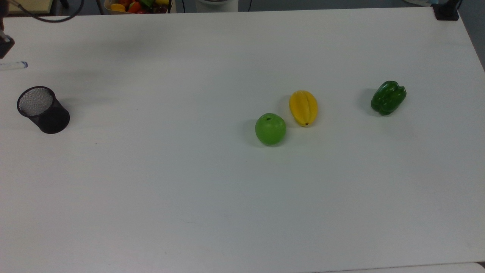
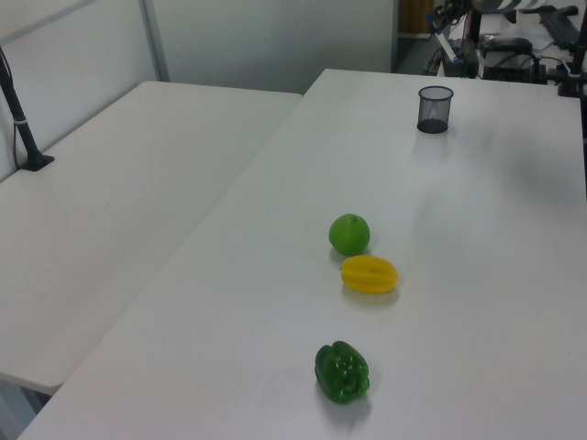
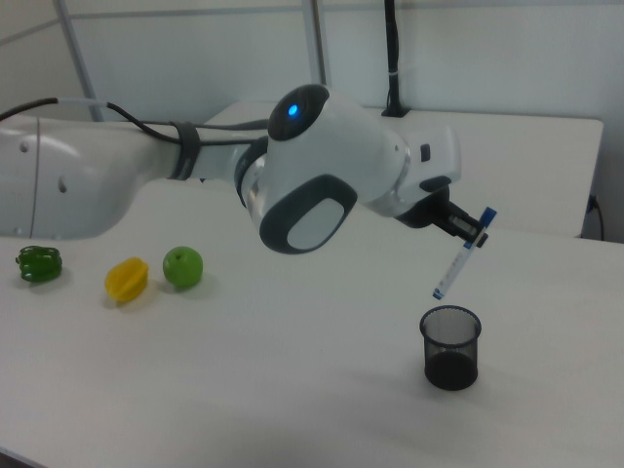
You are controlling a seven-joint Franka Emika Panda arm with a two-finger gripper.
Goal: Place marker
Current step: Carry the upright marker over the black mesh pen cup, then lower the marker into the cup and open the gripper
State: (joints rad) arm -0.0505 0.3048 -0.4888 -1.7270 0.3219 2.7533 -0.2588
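The arm is carrying the marker (image 3: 462, 253) toward the black mesh cup (image 3: 450, 347), low and right of centre in the right view. The gripper (image 3: 472, 230), upper right there, has its fingers clamped near the blue cap. The slim white pen hangs tilted, tip down, just above the rim. Next, I'd judge, comes centring and lowering.

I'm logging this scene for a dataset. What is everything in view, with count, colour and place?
White tables: two, one bearing everything below.
Black mesh pen cup: one, upright near the top view's left edge.
Green apple: one, mid-table.
Yellow ridged fruit: one, beside the apple.
Dark green bell pepper: one, toward the top view's right.
White marker with blue cap: one, tilted, above the cup.
Gripper: one, black, gripping the marker.
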